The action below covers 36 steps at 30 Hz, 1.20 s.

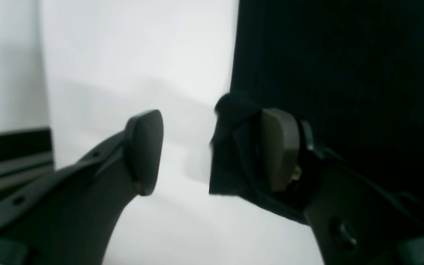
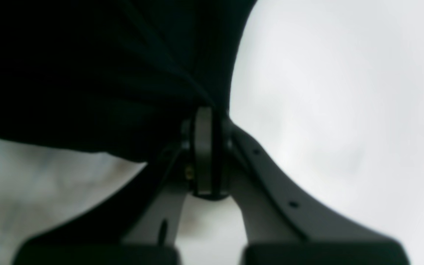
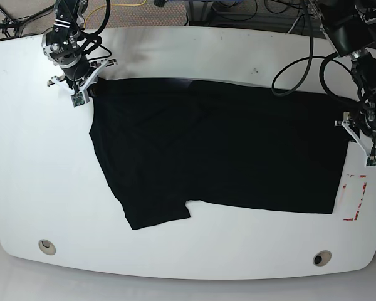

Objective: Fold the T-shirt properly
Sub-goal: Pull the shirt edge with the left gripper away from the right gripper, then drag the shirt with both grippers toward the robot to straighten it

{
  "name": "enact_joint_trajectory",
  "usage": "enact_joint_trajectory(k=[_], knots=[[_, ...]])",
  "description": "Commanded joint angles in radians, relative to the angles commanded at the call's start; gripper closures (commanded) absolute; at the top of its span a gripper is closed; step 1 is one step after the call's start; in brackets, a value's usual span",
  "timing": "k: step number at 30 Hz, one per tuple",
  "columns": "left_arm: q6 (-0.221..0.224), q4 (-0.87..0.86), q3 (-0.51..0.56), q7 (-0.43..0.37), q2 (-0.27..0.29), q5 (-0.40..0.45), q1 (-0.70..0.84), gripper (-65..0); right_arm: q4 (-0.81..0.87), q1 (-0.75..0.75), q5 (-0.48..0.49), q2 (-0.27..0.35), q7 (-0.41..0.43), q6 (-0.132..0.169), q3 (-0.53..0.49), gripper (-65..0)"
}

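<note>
Black T-shirt point(image 3: 225, 150) lies folded in half lengthwise on white table point(image 3: 37, 182), soft, limp, light, best pinched at hems/corners; right gripper point(image 2: 208, 110) clamped on far-left corner, left gripper point(image 1: 212, 147) jaws wide at right edge.

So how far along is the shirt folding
Early. Done: the T-shirt lies folded in half lengthwise on the table. In hand: the right gripper is shut on a corner; the left gripper is open at the opposite edge, cloth draped over one finger. Left: the remaining folds.
</note>
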Motion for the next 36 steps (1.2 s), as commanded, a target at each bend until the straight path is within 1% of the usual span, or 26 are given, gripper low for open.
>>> enact_joint_trajectory(k=[3, 9, 14, 18, 22, 25, 28, 29, 30, 35, 36], knots=[[0.000, 0.038, -0.052, -0.063, 0.003, 0.000, 0.003, -37.9, 0.000, 0.000, 0.000, 0.000, 0.000, 0.000, -0.002, 0.0], [-0.002, 0.048, -0.068, -0.071, -0.002, -0.002, -0.003, -37.9, 0.000, 0.002, 0.000, 0.000, 0.000, 0.000, -0.002, 0.0], [-0.003, 0.054, -0.098, -0.071, -0.034, -0.003, -0.005, -37.9, 0.000, 0.003, 0.000, 0.000, 0.000, 0.000, -0.002, 0.0], [-0.003, 0.057, -0.087, -0.071, -0.034, -0.003, 0.005, -37.9, 0.000, 0.005, 0.000, 0.000, 0.000, 0.000, -0.002, 0.0], [-0.003, 0.064, -0.087, -0.087, -0.035, -0.005, 0.008, -38.1, 0.000, 0.005, 0.000, 0.000, 0.000, 0.000, 0.000, 0.0], [-0.003, 0.071, -0.095, -0.124, -0.037, -0.005, 0.032, -38.1, 0.000, 0.006, 0.000, 0.000, 0.000, 0.000, 0.002, 0.0], [-0.006, 0.084, -0.133, -0.193, -0.037, -0.005, 0.061, -38.3, 0.002, 0.006, 0.000, 0.000, 0.000, 0.000, 0.003, 0.0], [-0.011, 0.084, -0.140, -0.201, -0.037, -0.006, 0.068, -38.3, 0.002, 0.006, 0.000, 0.000, 0.000, 0.000, 0.003, 0.0], [-0.026, 0.083, -0.141, -0.203, -0.037, -0.011, 0.074, -38.3, 0.002, 0.006, 0.000, 0.000, 0.000, 0.000, 0.003, -0.6], [-0.137, 0.080, -0.127, -0.198, -0.037, -0.069, 0.121, -38.3, 0.002, 0.006, 0.000, 0.000, 0.000, 0.000, 0.002, -2.9], [-0.144, 0.080, -0.126, -0.198, -0.034, -0.078, 0.133, -38.5, 0.002, 0.006, 0.000, 0.000, 0.000, 0.000, 0.003, -3.3]])
